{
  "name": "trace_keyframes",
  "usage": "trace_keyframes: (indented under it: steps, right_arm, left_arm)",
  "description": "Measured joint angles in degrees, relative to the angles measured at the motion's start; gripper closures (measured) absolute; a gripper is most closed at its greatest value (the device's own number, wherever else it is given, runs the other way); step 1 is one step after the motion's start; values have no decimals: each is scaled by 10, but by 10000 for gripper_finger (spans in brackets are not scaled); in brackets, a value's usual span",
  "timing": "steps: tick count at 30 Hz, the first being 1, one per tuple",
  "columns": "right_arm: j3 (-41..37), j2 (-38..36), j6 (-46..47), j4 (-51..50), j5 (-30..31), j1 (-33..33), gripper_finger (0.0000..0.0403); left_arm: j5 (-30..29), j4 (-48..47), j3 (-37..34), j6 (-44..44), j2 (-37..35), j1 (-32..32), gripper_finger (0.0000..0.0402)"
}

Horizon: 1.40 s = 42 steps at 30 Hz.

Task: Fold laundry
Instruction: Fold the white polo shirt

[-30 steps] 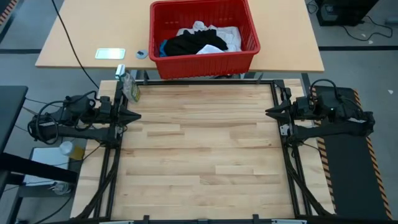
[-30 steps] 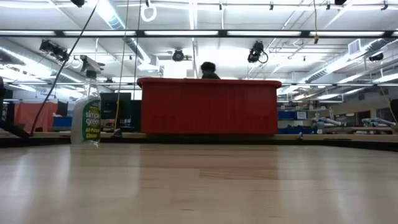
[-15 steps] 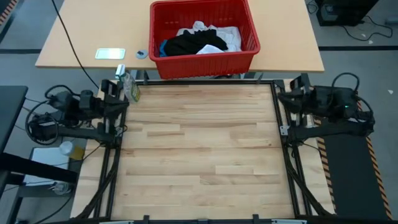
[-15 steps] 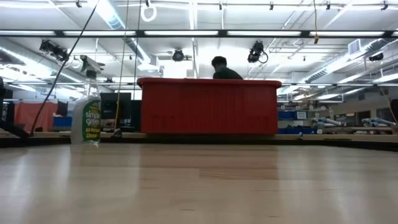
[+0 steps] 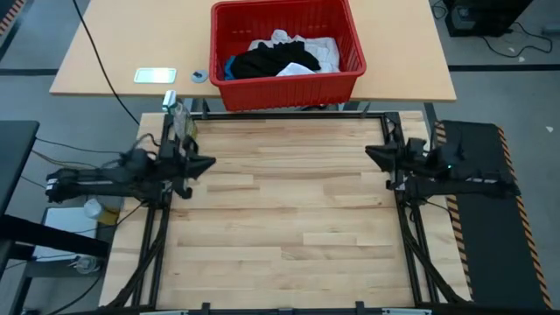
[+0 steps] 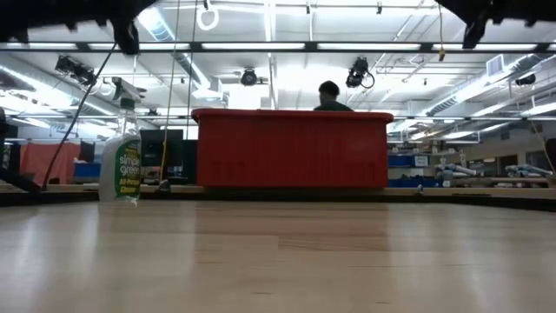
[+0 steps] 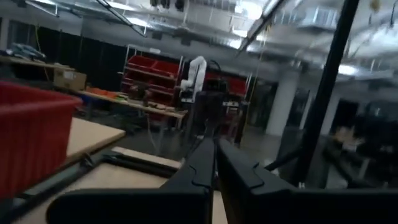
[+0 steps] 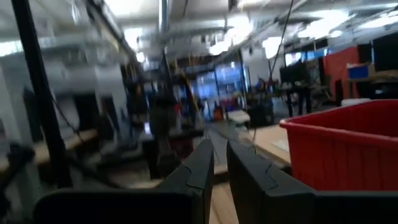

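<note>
While in basket (image 5: 350, 77), laundry (image 5: 278, 58) — well apart from pincers.

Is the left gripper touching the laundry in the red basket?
Apart. High view: left gripper sits at the table's left edge, laundry lies far away in the basket.

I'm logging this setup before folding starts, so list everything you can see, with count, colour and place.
basket: one, red, on the tan table beyond the work table.
black garment: one, black, in the basket.
white garment: one, white, in the basket, beside the black one.
blue garment: one, blue, just showing at the basket's left wall.
spray bottle: one, clear with green label, work table's far left corner.
person: one, behind the basket.
left gripper: shut, left edge.
right gripper: nearly shut, right edge.
</note>
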Motion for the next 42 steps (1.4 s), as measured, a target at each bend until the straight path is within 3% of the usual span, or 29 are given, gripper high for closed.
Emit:
trace_keyframes:
  steps: [4,8,18,25,32,35,42]
  right_arm:
    - [-75,-62,46,47,0,-2,347]
    - [-124,-113,75,54,0,-3,347]
    - [-193,-124,121,71,10,-3,347]
    - [-196,-123,119,57,11,-4,347]
    - [-196,-123,123,60,20,-4,347]
    - [-196,-123,121,99,41,-4,347]
    - [-177,-123,94,154,65,-5,347]
  left_arm:
    - [3,150,-102,-51,0,-1,379]
    - [4,223,-165,-79,0,-2,379]
    - [5,136,-165,-80,0,-2,379]
    - [5,52,-165,-79,1,-2,379]
    - [5,62,-165,-88,1,-2,379]
    - [4,90,-163,-126,0,-2,379]
    - [-14,90,-126,-121,0,7,379]
